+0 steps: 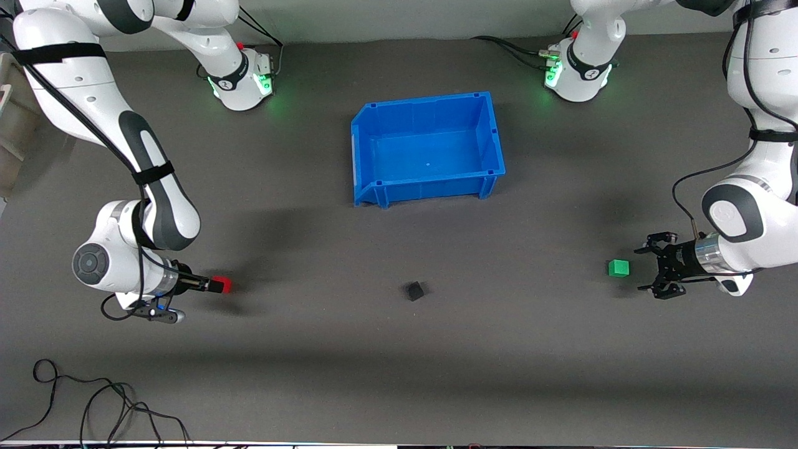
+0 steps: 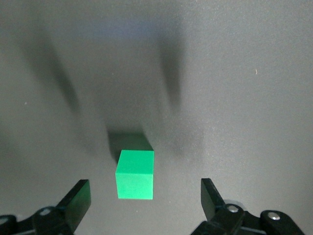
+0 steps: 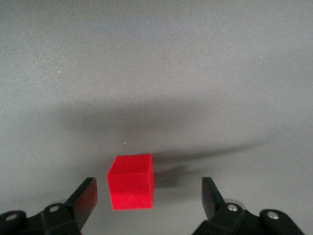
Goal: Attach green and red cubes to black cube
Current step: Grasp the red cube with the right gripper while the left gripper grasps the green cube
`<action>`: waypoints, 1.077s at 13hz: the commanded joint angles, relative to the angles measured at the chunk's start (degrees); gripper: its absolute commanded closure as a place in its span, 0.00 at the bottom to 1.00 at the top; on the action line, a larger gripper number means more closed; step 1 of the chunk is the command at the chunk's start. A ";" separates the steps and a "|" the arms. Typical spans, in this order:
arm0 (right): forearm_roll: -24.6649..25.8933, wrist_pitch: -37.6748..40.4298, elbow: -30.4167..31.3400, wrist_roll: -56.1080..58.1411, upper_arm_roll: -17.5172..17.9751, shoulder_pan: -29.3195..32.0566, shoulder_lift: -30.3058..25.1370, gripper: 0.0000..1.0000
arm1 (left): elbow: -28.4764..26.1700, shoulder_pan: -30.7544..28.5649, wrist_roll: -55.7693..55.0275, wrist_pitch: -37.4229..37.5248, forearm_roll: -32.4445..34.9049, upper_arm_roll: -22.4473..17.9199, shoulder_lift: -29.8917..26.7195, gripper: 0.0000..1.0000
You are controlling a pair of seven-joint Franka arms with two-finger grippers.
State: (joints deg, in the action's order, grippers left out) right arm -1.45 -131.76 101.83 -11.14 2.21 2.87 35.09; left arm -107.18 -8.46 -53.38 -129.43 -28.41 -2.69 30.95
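Note:
The red cube (image 1: 223, 284) lies on the grey mat toward the right arm's end of the table. My right gripper (image 1: 215, 285) is low at the mat and open. In the right wrist view the red cube (image 3: 131, 182) sits between the fingertips (image 3: 85, 197), with a gap on each side, and the right gripper (image 3: 148, 197) touches nothing. The green cube (image 1: 618, 268) lies toward the left arm's end. My left gripper (image 1: 644, 269) is open just beside it. In the left wrist view the green cube (image 2: 135, 175) lies just ahead of the wide-open left gripper (image 2: 145, 198). The black cube (image 1: 415, 290) sits alone on the mat between them.
A blue bin (image 1: 492, 134) stands in the middle of the table, farther from the front camera than the black cube, with nothing showing inside it. Loose black cables (image 1: 93, 399) lie near the table's front edge at the right arm's end.

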 commanded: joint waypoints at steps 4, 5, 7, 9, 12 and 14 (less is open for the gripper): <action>0.22 -3.24 -0.31 -3.35 -0.18 -1.29 2.08 0.09 | -5.57 2.56 2.93 -7.50 -4.01 -0.12 -0.01 0.00; 0.13 -3.59 -0.49 -3.80 -0.18 -1.81 2.52 0.10 | -5.58 2.48 2.93 -7.59 -4.02 0.14 -0.01 0.00; 0.13 -4.56 -0.49 -4.15 -0.18 -2.17 2.88 0.14 | -5.58 2.39 2.93 -7.59 -4.10 0.14 0.17 0.31; 0.22 -4.56 -0.49 -4.07 -0.27 -2.17 3.14 0.19 | -5.49 2.39 2.84 -7.59 -4.10 0.14 0.17 0.66; 0.39 -4.56 -0.49 -4.07 -0.27 -2.08 3.14 0.24 | -4.97 2.30 1.96 -6.81 -4.54 0.14 -0.27 0.72; 0.57 -4.65 -0.49 -4.07 -0.27 -2.08 3.14 0.35 | -4.53 2.30 0.65 -6.54 -4.54 0.14 -0.54 0.75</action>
State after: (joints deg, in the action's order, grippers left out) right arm -1.45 -135.90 101.83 -13.91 2.13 1.05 37.88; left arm -111.36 -6.46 -51.71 -136.02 -32.12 -2.29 31.68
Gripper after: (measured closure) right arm 0.286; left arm 0.604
